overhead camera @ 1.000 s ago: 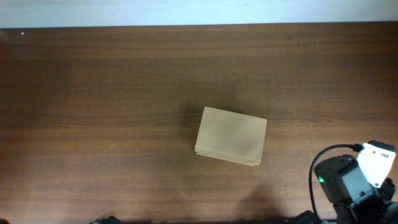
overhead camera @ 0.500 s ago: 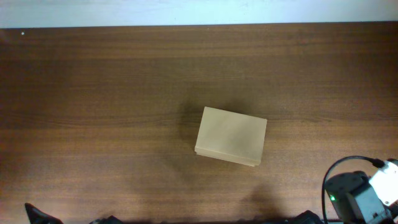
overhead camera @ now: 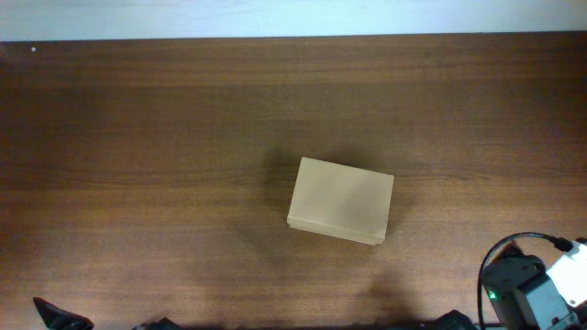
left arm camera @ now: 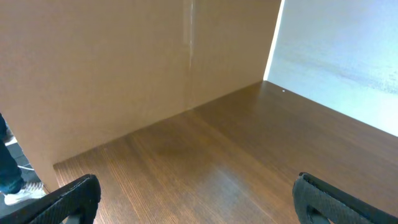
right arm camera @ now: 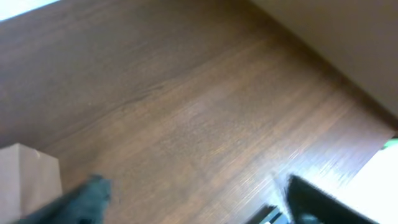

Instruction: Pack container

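Closed cardboard box (overhead camera: pixel 340 200) likely light, stiff, crushable; grip long sides; left gripper (left arm camera: pixel 194 184) and right gripper (right arm camera: pixel 196 185) wide, empty

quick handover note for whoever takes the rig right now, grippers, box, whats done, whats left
Left gripper: open, empty, at the near left edge of the table.
Right gripper: open, empty, at the near right corner.
Container: flat on the table a little right of centre, lid looks closed, neither arm touching it.
Done: the closed lid suggests packing may be finished, but the contents are hidden.
Left: no loose items to pack are in view; confirm the contents before doing anything else.
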`<state>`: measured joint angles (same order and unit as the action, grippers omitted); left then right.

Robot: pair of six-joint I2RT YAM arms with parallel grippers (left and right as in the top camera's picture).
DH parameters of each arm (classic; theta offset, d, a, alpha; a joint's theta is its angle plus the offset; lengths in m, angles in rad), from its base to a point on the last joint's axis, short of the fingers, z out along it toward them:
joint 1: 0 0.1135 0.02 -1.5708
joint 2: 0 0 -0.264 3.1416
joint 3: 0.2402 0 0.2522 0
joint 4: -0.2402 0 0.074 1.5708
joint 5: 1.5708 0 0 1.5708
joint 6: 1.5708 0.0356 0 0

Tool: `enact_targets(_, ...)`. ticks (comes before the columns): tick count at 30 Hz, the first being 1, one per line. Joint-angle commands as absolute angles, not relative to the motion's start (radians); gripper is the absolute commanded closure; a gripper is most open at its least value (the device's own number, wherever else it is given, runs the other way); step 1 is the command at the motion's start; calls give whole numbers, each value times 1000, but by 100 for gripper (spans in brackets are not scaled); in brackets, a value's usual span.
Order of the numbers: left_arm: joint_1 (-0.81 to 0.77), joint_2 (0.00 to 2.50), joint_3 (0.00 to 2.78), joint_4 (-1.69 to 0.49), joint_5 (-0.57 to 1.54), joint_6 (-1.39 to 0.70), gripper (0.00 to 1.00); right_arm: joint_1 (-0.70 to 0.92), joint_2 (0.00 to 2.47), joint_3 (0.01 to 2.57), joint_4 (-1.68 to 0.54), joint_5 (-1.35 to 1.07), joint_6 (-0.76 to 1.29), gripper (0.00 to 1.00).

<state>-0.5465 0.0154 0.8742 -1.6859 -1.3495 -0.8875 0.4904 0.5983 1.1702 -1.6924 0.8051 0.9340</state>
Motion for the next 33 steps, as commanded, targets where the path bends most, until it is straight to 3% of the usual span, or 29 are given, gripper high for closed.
enact_targets(1,-540,7,868,-1684,-1296,-905,1,489,592,1161,-1691,824,940,1)
enact_targets(16,-540,7,868,-1685,-896,-905,1,489,592,1161,-1691,824,940,1)
enact_targets(29,-540,7,868,-1685,-896,-904,1,452,587,1161,-1691,854,941,1)
enact_targets(33,-540,7,868,-1685,-896,-904,1,328,555,1161,-1495,928,940,1)
